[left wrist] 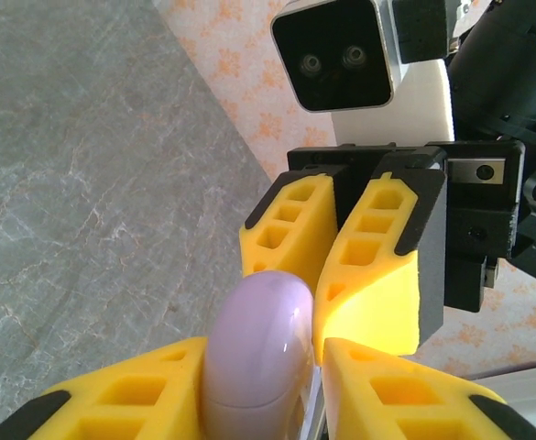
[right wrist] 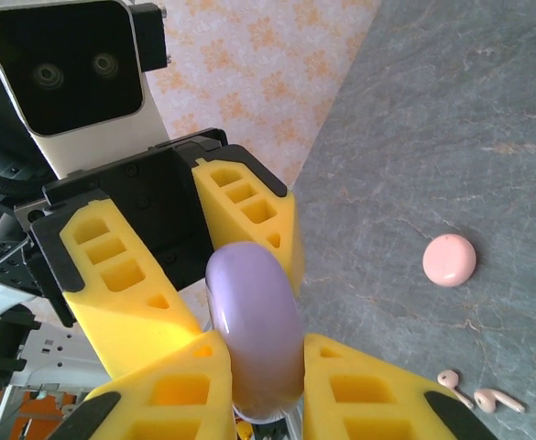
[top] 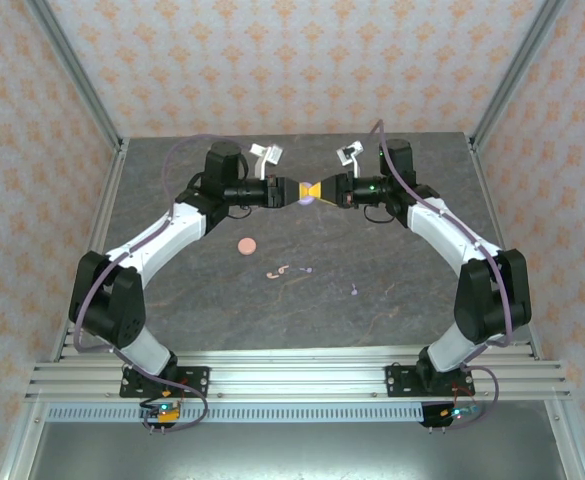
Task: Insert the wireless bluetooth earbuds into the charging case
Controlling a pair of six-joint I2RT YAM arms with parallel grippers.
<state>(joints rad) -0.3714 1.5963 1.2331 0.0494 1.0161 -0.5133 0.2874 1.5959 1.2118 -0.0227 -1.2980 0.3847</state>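
1. Pincer state. The left pincer (top: 301,190) and the right pincer (top: 323,190) meet tip to tip above the desk (top: 222,312). The right one is closed on one lilac charging case (right wrist: 254,330), and the left one is opening around it. In the right wrist view the case stands edge-on between that pincer's own yellow fingers (right wrist: 180,385), touching both. The opposing left fingers (right wrist: 125,293) flank its far end. In the left wrist view the case sits between the left pincer's own fingers (left wrist: 135,390), and the right pincer's fingers (left wrist: 382,275) close in on it from the opposite side. The case lid appears shut.

2. Reference item. A pink charging case (top: 244,245) lies flat on the desk, lid shut.

3. Positions relative to the pink charging case (top view).
- Lilac charging case: to the right and toward the back wall, held clear of the desk.
- Wireless bluetooth earbuds (top: 277,271): all lie loose on the desk, none in a case.
- Pale pink pair (right wrist: 476,394): near, to the right and toward the arm bases, the two just beside each other.
- First lilac earbud (top: 309,268): just right of the pink pair.
- Second lilac earbud (top: 354,291): farther right and nearer the arm bases, apart from the others.
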